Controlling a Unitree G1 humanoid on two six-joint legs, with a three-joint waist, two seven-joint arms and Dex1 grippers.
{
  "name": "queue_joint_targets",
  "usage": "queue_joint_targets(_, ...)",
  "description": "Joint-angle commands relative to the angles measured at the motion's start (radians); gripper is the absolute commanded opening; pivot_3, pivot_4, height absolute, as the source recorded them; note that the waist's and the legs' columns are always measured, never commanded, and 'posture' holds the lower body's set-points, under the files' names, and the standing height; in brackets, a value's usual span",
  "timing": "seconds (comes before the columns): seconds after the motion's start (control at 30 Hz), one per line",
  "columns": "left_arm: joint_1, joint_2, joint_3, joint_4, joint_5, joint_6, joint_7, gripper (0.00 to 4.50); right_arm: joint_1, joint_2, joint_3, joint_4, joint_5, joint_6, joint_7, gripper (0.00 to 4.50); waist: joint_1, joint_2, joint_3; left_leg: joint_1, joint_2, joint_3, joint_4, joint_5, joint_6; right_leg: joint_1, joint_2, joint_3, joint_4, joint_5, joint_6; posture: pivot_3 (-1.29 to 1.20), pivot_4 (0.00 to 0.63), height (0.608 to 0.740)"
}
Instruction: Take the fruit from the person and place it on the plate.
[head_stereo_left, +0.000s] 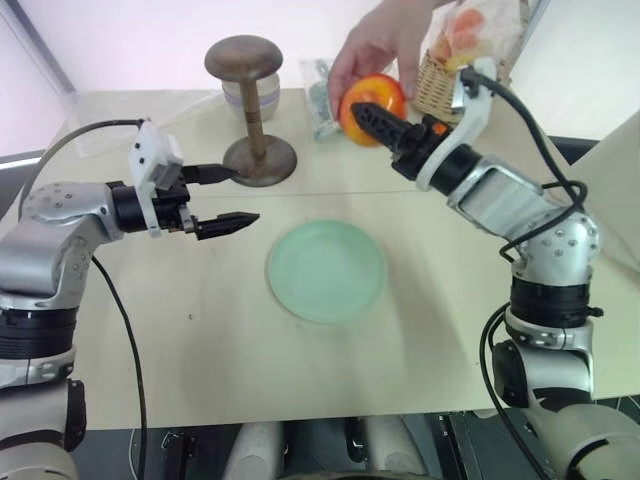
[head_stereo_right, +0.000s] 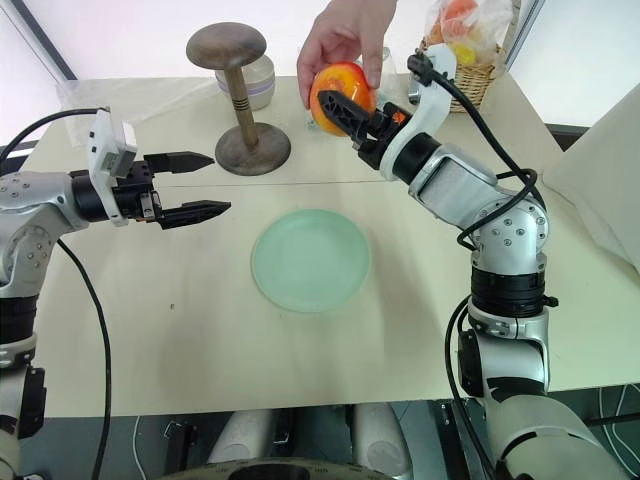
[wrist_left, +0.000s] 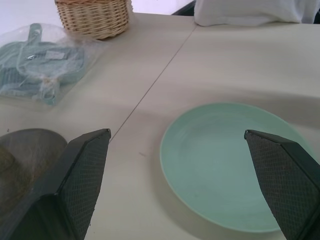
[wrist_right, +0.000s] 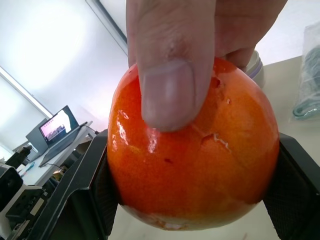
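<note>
**Handover: Securing the Fruit Before Release**

Nearest the head camera lies the plate (head_stereo_left: 327, 270), bare, at mid-table between the two arms. Left gripper (head_stereo_left: 222, 198) hovers just beside the plate's left edge with its jaws spread wide and nothing between them, held roughly level and pointing toward the right.

Beyond the plate, the right gripper (head_stereo_right: 343, 110) reaches up and away from the robot, angled toward the left. Its fingers (wrist_right: 85, 195) are clamped on both flanks of the fruit (wrist_right: 192, 150), which is raised above the far side of the table, near the wicker basket (head_stereo_left: 448, 85).

The person's hand (head_stereo_right: 345, 38) grips the fruit from above (thumb pressed on its front face). Recommended procedure: hold the clamp steady and wait for the hand to let go; pulling early risks slipping on the glossy skin. Then carry the fruit down to the plate.
</note>
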Motion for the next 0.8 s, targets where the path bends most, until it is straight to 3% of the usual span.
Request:
queue_joint_targets(0.03, -0.015, 0.007, 0.025, -0.009, -0.009, -0.008, 0.003, 4.5, -0.035, -0.001, -0.039, -0.031, 0.003, 0.009, -0.009, 3.1, 0.0, 0.0, 0.0, -0.001, 0.0, 0.0, 0.0, 0.0, 0.0, -0.001, 0.0, 0.0, 0.0, 0.0, 0.0, 0.0, 0.15, 0.74)
queue_joint_targets(0.23, -0.015, 0.006, 0.024, -0.004, -0.008, -0.012, 0.001, 4.5, -0.013, -0.084, -0.005, -0.148, -0.038, 0.087, 0.014, 3.1, 0.0, 0.0, 0.0, -0.002, 0.0, 0.0, 0.0, 0.0, 0.0, -0.002, 0.0, 0.0, 0.0, 0.0, 0.0, 0.0, 0.15, 0.74)
queue_joint_targets(0.37, -0.023, 0.004, 0.019, 0.009, -0.003, -0.019, -0.004, 4.5, 0.07, -0.234, 0.118, -0.324, -0.152, 0.147, 0.186, 3.1, 0.004, 0.0, 0.0, -0.002, 0.0, 0.0, 0.0, 0.0, 0.0, -0.002, 0.0, 0.0, 0.0, 0.0, 0.0, 0.0, 0.15, 0.74)
queue_joint_targets(0.57, -0.044, 0.002, 0.009, 0.035, 0.006, -0.032, -0.013, 4.5, 0.228, -0.344, 0.29, -0.413, -0.384, 0.111, 0.366, 3.1, 0.003, 0.0, 0.0, -0.002, 0.0, 0.0, 0.001, 0.0, 0.0, -0.002, 0.0, 0.0, 0.0, 0.0, 0.0, 0.0, 0.15, 0.74)
queue_joint_targets(0.8, -0.051, 0.003, 0.002, 0.026, -0.001, -0.021, -0.018, 4.5, 0.282, -0.338, 0.462, -0.405, -0.645, 0.01, 0.51, 3.1, 0.001, 0.0, 0.0, -0.002, 0.0, 0.0, 0.001, 0.0, 0.0, -0.002, 0.002, -0.001, 0.0, 0.0, 0.0, 0.0, 0.15, 0.74)
